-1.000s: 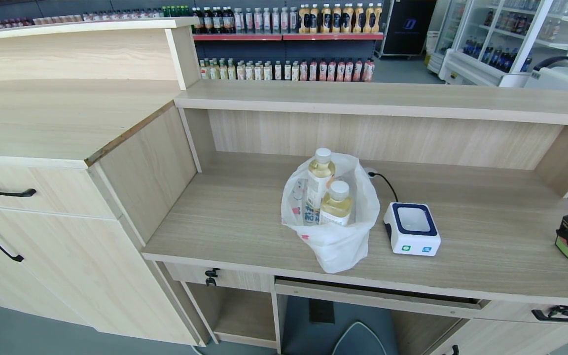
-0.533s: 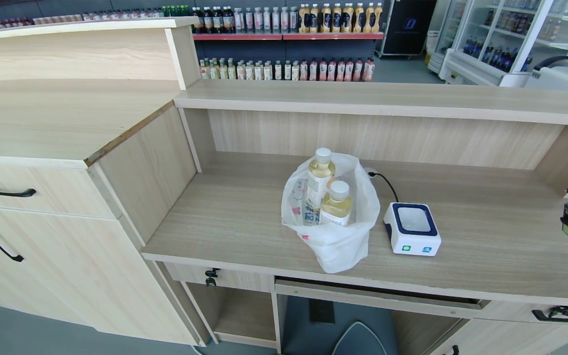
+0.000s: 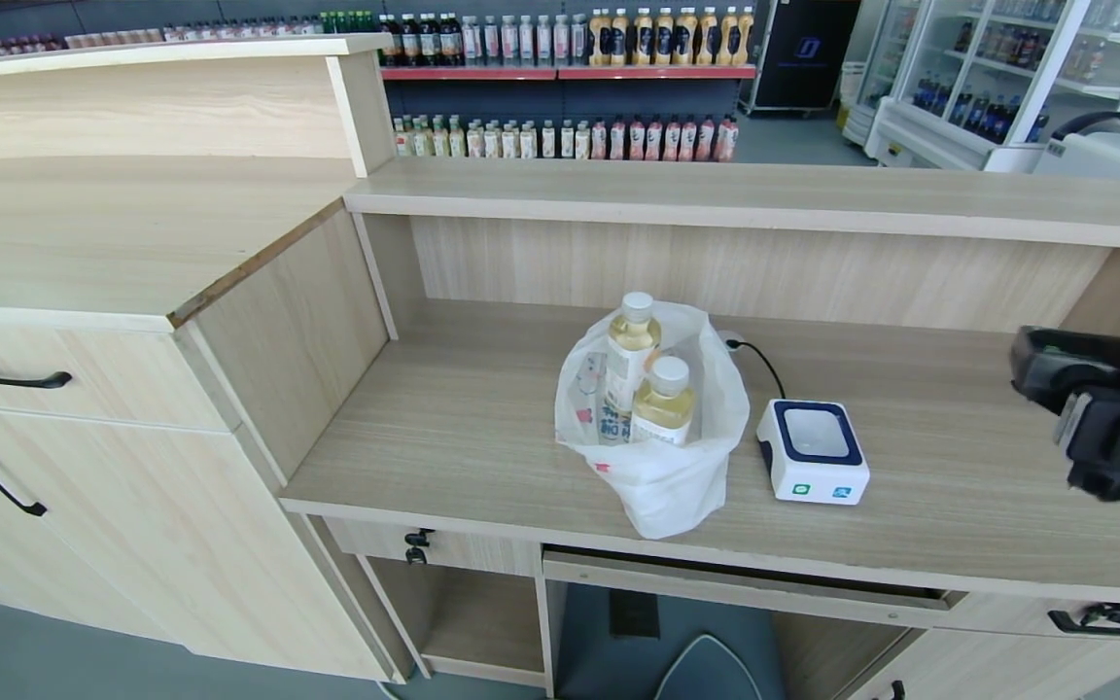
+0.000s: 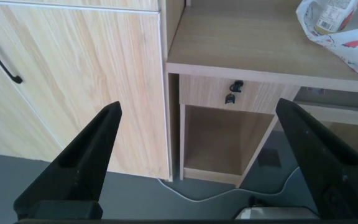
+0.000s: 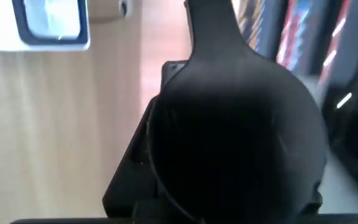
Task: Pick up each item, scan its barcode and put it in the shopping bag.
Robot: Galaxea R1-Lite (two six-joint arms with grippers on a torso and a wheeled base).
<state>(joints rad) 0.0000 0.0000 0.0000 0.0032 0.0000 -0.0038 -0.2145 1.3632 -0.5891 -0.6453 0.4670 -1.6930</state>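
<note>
On my head view the only thing that has moved is the right gripper (image 3: 1093, 413). A second ago it sat low at the far right edge, above the tabletop (image 3: 959, 486), with a green-labelled face turned toward the camera. Half a second ago it had lifted a little and slipped closer to the edge. Now it has swung back in and reaches further toward the scanner (image 3: 812, 450), though well apart from it. It sits higher and shows more of itself. The green face has turned out of sight, and a dark rounded bulk leads. I can't tell what that bulk is.
</note>
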